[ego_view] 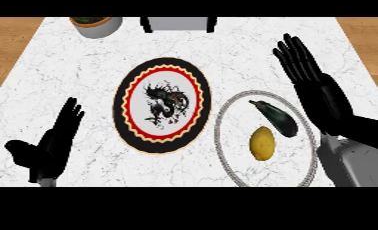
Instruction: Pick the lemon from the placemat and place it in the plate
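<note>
1. Yellow lemon [263,143] lies on the round, pale, silver-rimmed placemat [230,124], just to the left of the right robot hand's [314,84] wrist and below its fingertips; its long axis runs roughly near-to-far, tilted a little.
2. A dark eggplant [275,117] lies just beyond the lemon on the same placemat, between the lemon and the right robot hand's palm, slanting near-right to far-left.
3. The right robot hand is by far the nearer one: it stands over the placemat's right edge, fingers straight and spread slightly, pointing away and a little left, holding nothing.
4. The left robot hand [52,141] rests open at the lower left, well apart from the lemon.
5. The patterned plate [162,105] sits left of the placemat on the marble table [74,74], touching or nearly touching its rim; the carry will likely go leftward.
</note>
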You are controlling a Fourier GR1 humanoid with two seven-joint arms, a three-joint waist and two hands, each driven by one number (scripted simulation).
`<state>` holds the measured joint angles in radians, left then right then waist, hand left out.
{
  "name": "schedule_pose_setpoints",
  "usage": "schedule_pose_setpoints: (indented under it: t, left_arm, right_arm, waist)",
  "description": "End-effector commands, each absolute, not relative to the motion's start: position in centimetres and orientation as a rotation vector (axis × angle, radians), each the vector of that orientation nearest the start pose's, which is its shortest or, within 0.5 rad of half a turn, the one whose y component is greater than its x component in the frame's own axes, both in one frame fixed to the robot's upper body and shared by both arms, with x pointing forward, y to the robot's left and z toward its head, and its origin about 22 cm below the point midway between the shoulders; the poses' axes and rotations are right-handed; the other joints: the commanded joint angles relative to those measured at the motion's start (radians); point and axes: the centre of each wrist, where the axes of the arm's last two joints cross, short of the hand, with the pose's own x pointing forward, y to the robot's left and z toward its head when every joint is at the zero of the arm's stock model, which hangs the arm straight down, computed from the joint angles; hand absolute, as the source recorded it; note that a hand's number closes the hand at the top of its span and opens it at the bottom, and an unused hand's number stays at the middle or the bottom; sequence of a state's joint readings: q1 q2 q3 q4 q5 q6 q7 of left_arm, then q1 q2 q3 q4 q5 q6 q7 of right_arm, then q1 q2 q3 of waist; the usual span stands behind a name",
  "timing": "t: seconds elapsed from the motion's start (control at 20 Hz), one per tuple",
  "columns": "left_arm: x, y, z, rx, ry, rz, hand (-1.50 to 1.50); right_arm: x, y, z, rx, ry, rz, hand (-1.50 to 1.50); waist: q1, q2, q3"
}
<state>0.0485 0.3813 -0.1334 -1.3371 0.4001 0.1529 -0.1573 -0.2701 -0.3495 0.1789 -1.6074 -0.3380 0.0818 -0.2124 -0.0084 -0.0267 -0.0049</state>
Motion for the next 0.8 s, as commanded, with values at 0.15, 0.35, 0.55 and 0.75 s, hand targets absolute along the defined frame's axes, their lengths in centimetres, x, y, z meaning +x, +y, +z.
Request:
schedule_pose_setpoints:
  t: [0.15,0.35,0.55,0.75]
  left_arm:
    - [21.2,30.7,-5.0,0.157,-1.268,0.082,0.0]
    - [20.0,30.4,-6.1,0.117,-1.217,0.123,0.0]
    - [20.5,28.8,-5.7,0.088,-1.194,0.085,0.0]
    - [21.9,26.4,-4.0,0.038,-1.194,0.028,0.0]
  right_arm:
    - [27.3,-31.0,10.5,-0.277,-1.971,0.0,1.5]
    - [23.9,-40.1,7.8,-0.912,-1.622,0.002,1.5]
    - [21.0,-37.8,5.6,-1.112,-1.672,-0.338,-1.5]
    - [15.7,-32.9,3.3,-1.138,-1.701,-0.386,-1.5]
  waist:
    - [-0.067,0.015,0.005]
    - [-0.156,0.026,-0.007]
    - [-0.099,0.014,0.003]
    - [-0.034,0.019,0.005]
